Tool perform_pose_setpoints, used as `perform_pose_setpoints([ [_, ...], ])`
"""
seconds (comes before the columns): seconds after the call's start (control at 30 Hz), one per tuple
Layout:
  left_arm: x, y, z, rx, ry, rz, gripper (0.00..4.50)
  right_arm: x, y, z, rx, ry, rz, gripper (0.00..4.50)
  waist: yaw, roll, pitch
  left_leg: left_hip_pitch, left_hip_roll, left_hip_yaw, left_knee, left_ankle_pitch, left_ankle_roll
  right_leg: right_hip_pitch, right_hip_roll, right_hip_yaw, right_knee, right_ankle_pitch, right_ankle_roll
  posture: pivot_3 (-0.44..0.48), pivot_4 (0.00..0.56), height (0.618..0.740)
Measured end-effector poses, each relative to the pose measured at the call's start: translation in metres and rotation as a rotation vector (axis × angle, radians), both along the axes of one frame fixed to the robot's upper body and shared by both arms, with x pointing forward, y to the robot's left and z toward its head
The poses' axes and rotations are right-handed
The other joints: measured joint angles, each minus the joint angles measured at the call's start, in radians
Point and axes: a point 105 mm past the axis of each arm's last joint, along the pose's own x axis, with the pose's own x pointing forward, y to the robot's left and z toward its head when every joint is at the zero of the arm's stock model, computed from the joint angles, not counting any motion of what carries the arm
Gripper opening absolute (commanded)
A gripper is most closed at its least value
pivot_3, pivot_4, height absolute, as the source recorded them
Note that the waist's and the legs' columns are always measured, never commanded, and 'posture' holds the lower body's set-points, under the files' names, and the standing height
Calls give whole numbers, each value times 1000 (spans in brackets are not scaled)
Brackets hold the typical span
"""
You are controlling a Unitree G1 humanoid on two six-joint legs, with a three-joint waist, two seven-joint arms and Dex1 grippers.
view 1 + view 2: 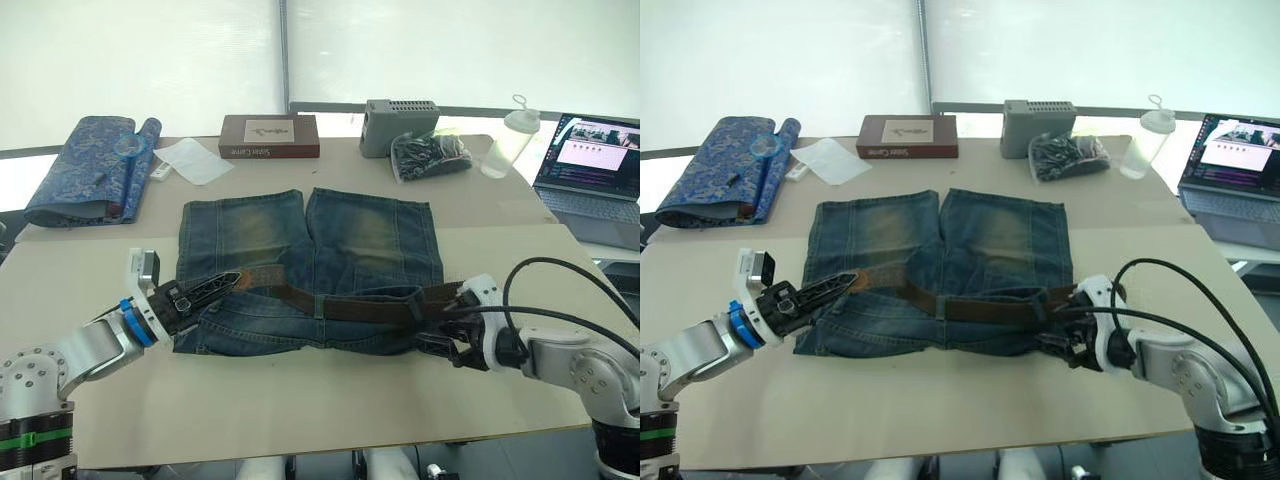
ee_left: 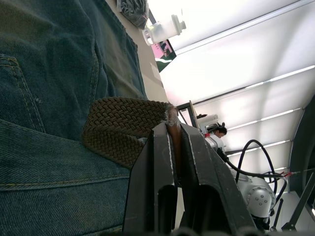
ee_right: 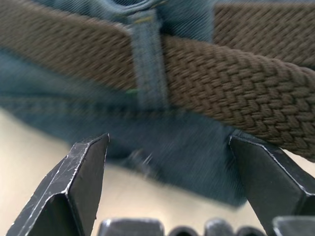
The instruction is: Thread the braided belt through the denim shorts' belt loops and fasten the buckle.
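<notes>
The long brown braided belt [image 1: 350, 305] is lying across the dark blue denim shorts [image 1: 310, 270], mid-frame. The left gripper [image 1: 232, 280] is reaching in low, pinching its end. The right gripper [image 1: 440, 325] is closing beside a belt loop [image 3: 147, 64].

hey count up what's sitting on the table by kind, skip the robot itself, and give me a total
Shorts: 1
Belt: 1
Fabric roll: 1
Book: 1
Grey box: 1
Bag of dark bits: 1
Bottle: 1
White sheet: 1
Total: 8
</notes>
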Motion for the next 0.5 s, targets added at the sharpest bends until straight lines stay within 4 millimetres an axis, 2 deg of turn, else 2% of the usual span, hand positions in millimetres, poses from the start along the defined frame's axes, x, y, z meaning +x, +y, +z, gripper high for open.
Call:
perform_pose_setpoints([
  [0.17,1,-1,2,7,-13,10,0,9,2,-3,-44,-22,-18,2048,1,0,0,0,0,0,0,0,0,0,0,0,0,0,0,0,150,740],
  [0.37,0,0,2,15,-14,28,0,17,-9,-4,-124,-65,-40,19,2,0,0,1,0,0,0,0,0,1,0,0,0,0,-1,0,150,740],
  [0.5,1,-1,2,-12,-16,44,0,36,-33,1,-178,-114,-134,19,11,0,0,2,-2,0,1,0,2,4,-3,0,-2,-2,-3,0,150,740],
])
